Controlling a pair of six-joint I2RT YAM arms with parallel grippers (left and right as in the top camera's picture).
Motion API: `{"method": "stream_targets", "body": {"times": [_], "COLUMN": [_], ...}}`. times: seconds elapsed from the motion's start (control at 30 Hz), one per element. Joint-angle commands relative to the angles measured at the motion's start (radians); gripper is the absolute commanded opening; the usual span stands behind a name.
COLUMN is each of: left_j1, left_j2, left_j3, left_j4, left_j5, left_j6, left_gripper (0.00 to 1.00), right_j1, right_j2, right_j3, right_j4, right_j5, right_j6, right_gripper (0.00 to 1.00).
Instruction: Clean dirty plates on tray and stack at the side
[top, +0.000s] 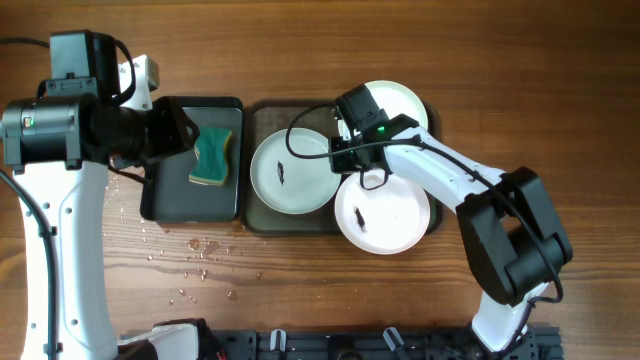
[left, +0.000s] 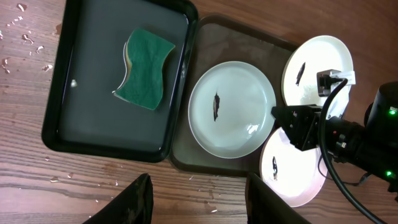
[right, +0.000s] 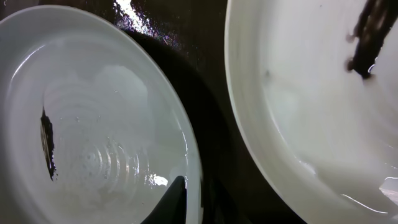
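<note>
Right wrist view: one dark fingertip (right: 177, 199) of the right gripper (top: 340, 155) sits on the inner rim of the middle plate (right: 93, 124); the other finger is hidden, presumably under the rim. Jaws are nearly closed, which looks like a pinch on that plate's right edge; can't tell if it is lifted. Left gripper (left: 202, 202) hovers near the black tray (left: 81, 106), fingers apart, nothing between them. Middle plate lies in the tray (top: 262, 215), left of centre, with a dark smear near its middle. Near plate (top: 390, 215) is just right of it, smeared too, hanging partly over the tray's near rim. Far plate (top: 405, 100) is in the tray's far right corner, half covered by the right arm from above; left wrist view shows a smear on it as well. Progress: basically zero. All three plates are dirty, none wiped, no stack at the side. Left to do: wipe each, then pile them off the tray. Containers: the tray holds the three plates and nothing else visible. The black tray, just beside the tray's left side, holds only a green sponge (top: 212, 155), lying free with no gripper on it. Water droplets (top: 195, 245) dot the table (left: 37, 186) in front of the black tray.
</note>
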Motion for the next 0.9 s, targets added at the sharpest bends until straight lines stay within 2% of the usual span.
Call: {"method": "stream_targets", "body": {"times": [0.0, 0.57, 0.87], "left_j1": [0.002, 0.002, 0.002], "left_j2": [0.007, 0.007, 0.007], "left_j3": [0.016, 0.016, 0.016], "left_j4": [0.003, -0.001, -0.001], "left_j5": [-0.014, -0.014, -0.022], "left_j6": [0.005, 0.005, 0.005], "left_gripper": [0.45, 0.45, 0.43], "right_j1": [-0.002, -0.002, -0.002], "right_j2": [-0.020, -0.019, -0.018], "right_j3": [-0.009, -0.041, -0.054], "right_j4": [0.001, 0.027, 0.046], "right_j5": [0.003, 0.006, 0.006], "right_j6": [0.000, 0.003, 0.023], "right_gripper": [0.11, 0.11, 0.04]}}
